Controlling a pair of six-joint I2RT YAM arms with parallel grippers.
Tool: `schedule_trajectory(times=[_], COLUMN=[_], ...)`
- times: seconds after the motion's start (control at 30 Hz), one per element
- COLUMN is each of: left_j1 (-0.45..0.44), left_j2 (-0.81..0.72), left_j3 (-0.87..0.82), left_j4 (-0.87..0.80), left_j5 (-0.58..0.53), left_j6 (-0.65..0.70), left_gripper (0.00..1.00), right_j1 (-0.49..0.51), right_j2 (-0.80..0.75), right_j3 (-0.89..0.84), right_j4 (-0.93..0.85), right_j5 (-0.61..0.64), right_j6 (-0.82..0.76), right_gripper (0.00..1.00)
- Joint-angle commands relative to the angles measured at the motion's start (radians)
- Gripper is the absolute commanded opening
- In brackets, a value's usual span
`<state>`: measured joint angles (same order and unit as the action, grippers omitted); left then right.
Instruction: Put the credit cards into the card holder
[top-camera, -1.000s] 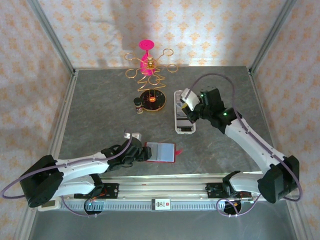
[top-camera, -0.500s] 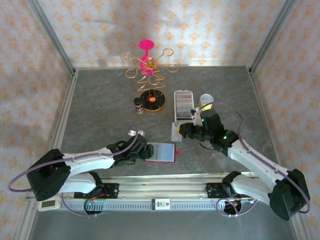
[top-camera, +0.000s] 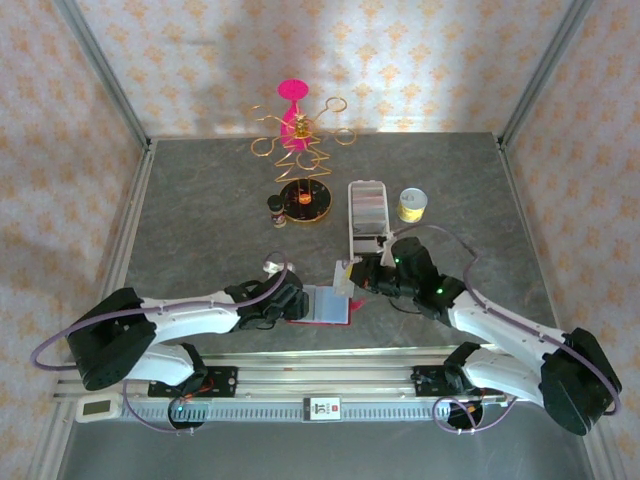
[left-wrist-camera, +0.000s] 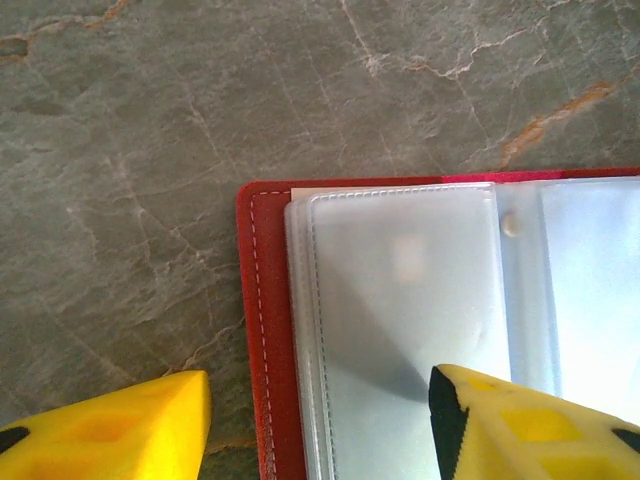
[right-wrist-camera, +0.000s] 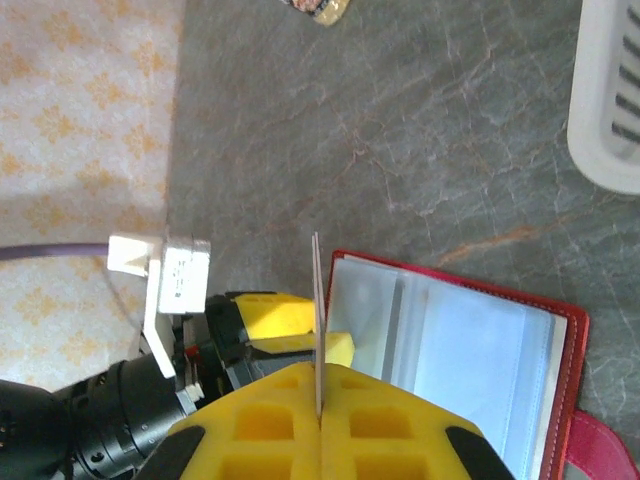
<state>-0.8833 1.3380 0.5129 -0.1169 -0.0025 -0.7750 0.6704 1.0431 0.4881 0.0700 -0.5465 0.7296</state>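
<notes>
Top external. Open red card holder (top-camera: 325, 306) flat on the grey table (top-camera: 200, 220), low centre of frame. At its left edge, the left gripper (top-camera: 292, 304). Just above its upper right corner, the right gripper (top-camera: 356, 276), pinching a credit card (top-camera: 343, 276) at a slant, nearer flat than upright. Further up the frame and apart from the holder, a white tray (top-camera: 367, 212); contents too small to tell.

Left wrist. Jaws of the left gripper (left-wrist-camera: 318, 392) moderately apart, nothing pinched. One yellow finger over bare table at lower left, the other over the clear pockets (left-wrist-camera: 400, 290) at lower right, straddling the red border. Contact with the film not discernible. Pockets in view apparently empty.

Right wrist. Jaws of the right gripper (right-wrist-camera: 320, 388) clamped tight on the credit card (right-wrist-camera: 317, 310), seen edge-on as a thin vertical line; colour not readable. Far end of the card near the upper right corner of the card holder (right-wrist-camera: 470, 350) as seen from above, away from the left gripper's fingers (right-wrist-camera: 280, 316).

Judgement. Step in hand: carrying a card to a pocket mouth, insertion not yet begun. Next move probably calls for tilting the card further toward the pocket plane, finding the slot edge, then sliding in with the holder pinned by the left gripper. Risks: card skating over the film, holder shifting.
</notes>
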Motion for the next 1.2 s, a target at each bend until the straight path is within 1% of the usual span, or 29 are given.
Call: schedule_trajectory(times=[0.0,0.4,0.57,0.67,0.77,0.87,0.97,1.0,1.07,1.17], left_j1=[-0.007,-0.011,-0.013,-0.013,-0.012,-0.006,0.004,0.007,0.022,0.035], left_j2=[0.023,0.047,0.042,-0.004,-0.094,-0.201,-0.309,-0.341,-0.389,-0.459], left_j3=[0.027,0.033,0.031,0.029,0.021,0.012,-0.024,-0.041,-0.073,-0.139], left_j4=[-0.043,-0.053,-0.054,-0.069,-0.076,-0.068,0.026,0.078,0.181,0.405], left_j5=[-0.037,-0.05,-0.045,-0.057,-0.066,-0.058,0.009,0.039,0.111,0.206], left_j6=[0.025,0.022,0.017,0.007,-0.008,-0.039,-0.093,-0.12,-0.168,-0.262], left_gripper=[0.59,0.49,0.49,0.5,0.55,0.56,0.61,0.65,0.69,0.75], right_j1=[0.01,0.036,0.068,0.075,0.075,0.075,0.075,0.075,0.075,0.075], right_j2=[0.013,0.075,0.151,0.165,0.144,0.071,-0.006,-0.033,-0.078,-0.113], right_j3=[-0.026,-0.077,-0.075,-0.085,-0.096,-0.117,-0.144,-0.155,-0.179,-0.201], right_j4=[0.078,0.155,0.212,0.261,0.271,0.288,0.326,0.353,0.418,0.513], right_j5=[0.014,0.01,0.005,0.006,0.025,0.026,0.018,0.011,-0.013,-0.055], right_j6=[0.031,0.056,0.057,0.074,0.079,0.103,0.145,0.166,0.218,0.284], right_gripper=[0.0,0.0,0.0,0.0,0.0,0.0,0.0,0.0,0.0,0.0])
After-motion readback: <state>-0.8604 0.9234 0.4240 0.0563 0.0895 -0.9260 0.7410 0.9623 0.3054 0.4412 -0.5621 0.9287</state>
